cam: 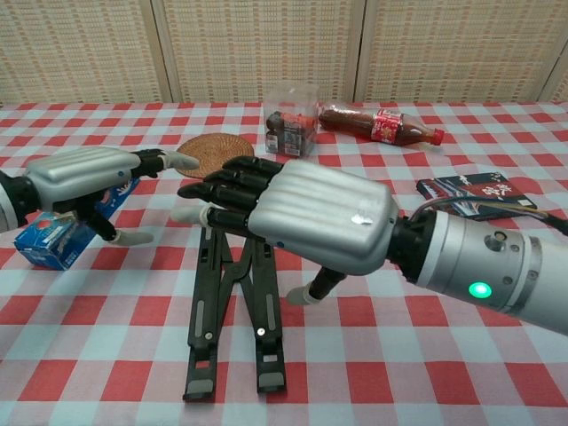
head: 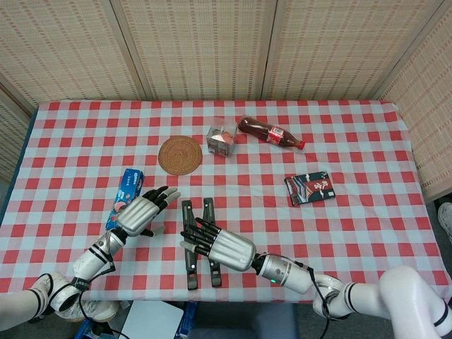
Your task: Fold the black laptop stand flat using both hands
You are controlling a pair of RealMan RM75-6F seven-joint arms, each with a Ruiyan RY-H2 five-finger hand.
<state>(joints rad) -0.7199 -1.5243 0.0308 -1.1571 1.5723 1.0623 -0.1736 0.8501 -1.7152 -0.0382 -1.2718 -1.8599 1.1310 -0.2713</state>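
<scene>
left hand [head: 139, 214]: seen left of the stand, lifted off it, fingers stretched out and apart, nothing held. In the chest view it hangs just above the blue snack box [cam: 64, 225].

blue snack box: lying on the cloth at the left, right beside the left hand.

laptop stand [head: 198, 242]: black, found near the front edge of the table, a bit left of centre. Its two long bars are pulled in close, almost side by side, joined by crossed links in the middle. The long axis runs front to back, from the robot's side toward the far wall, tilted only slightly. The small foot ends point at the robot, as seen in the chest view [cam: 232, 330].

right hand [head: 224, 246]: held over the stand's right side, back of the hand up, dark fingers [cam: 220, 191] reaching left across the bars. They're spread, not curled round anything; whether the bars are actually touched can't be told.

woven coaster [head: 180, 155]: round, placed further back, behind the stand.

clear box [head: 222, 139]: just right of the coaster.

cola bottle [head: 271, 133]: laid on its side, cap toward the right.

dark packet [head: 310, 187]: flat on the right, well apart from the stand.

surface: table covered with a red and white checked cloth [head: 367, 233].

room: closed in by woven, straw-coloured screens [head: 198, 46] behind and at both sides.
</scene>
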